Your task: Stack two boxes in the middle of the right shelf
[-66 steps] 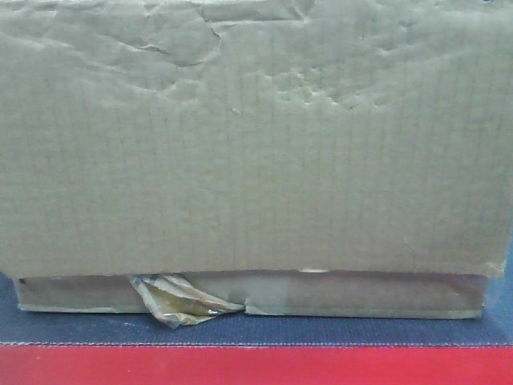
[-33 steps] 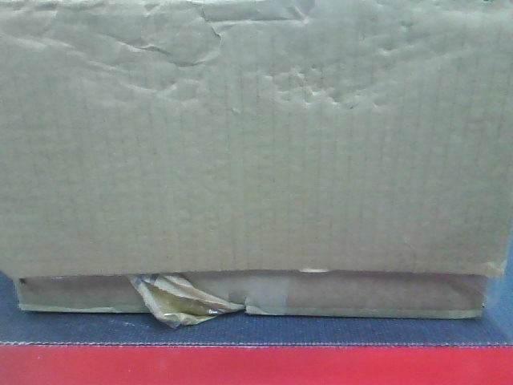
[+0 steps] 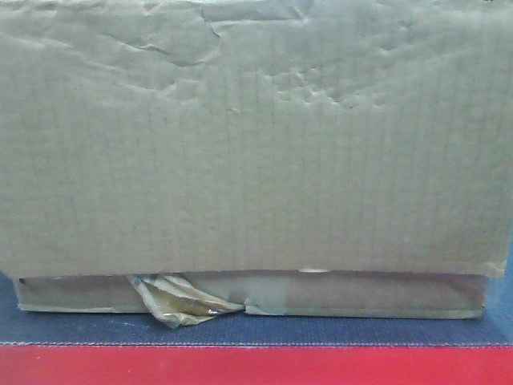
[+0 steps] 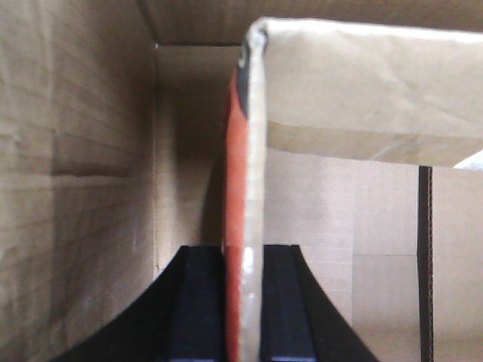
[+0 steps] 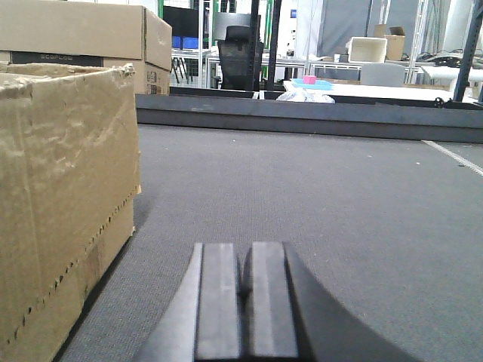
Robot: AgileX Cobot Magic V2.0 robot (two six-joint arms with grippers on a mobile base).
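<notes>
A wide brown cardboard box [image 3: 256,144] with a dented face fills the front view. Under its lower edge shows a second cardboard strip [image 3: 361,293] with a wad of tan packing tape [image 3: 180,301]. My left gripper [image 4: 243,256] is inside a cardboard box and is shut on an upright cardboard flap [image 4: 255,151], red on its left face. My right gripper [image 5: 243,279] is shut and empty, low over grey carpet, with a brown box [image 5: 60,188] to its left. The steel shelf is out of view.
The boxes rest on a dark blue-grey surface [image 3: 321,330] with a red band [image 3: 256,365] in front. In the right wrist view, more cardboard boxes [image 5: 83,34] stand behind, with a dark low ledge [image 5: 302,117] and tables and chairs beyond.
</notes>
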